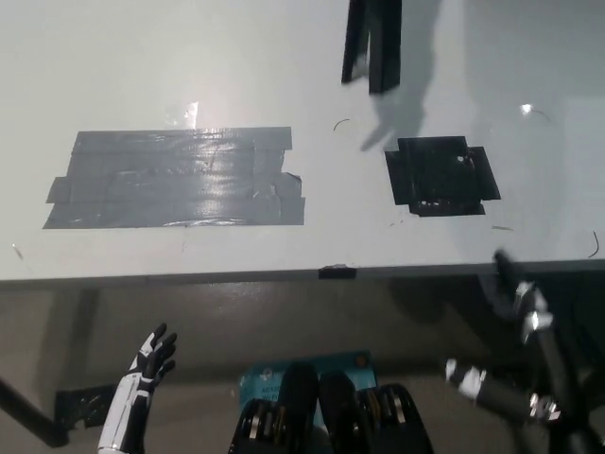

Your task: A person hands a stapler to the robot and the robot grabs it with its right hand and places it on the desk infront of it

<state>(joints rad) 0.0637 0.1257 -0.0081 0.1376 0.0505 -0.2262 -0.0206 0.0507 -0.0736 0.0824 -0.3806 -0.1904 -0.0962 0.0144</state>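
Observation:
A black, two-armed object [373, 43] that looks like a stapler hangs in from the top edge of the head view, over the far side of the white desk [284, 57]. No person's hand shows on it. My black right hand [531, 326] is at the lower right, just below the desk's front edge, open with its fingers spread and holding nothing. It is far from the black object. My white left hand [146, 374] rests low at the lower left, under the desk edge, open and holding nothing.
A large patch of grey tape [180, 180] covers the desk's left half. A smaller black tape square [440, 175] lies at the right, ahead of my right hand. The desk's front edge [284, 276] runs across the middle of the picture.

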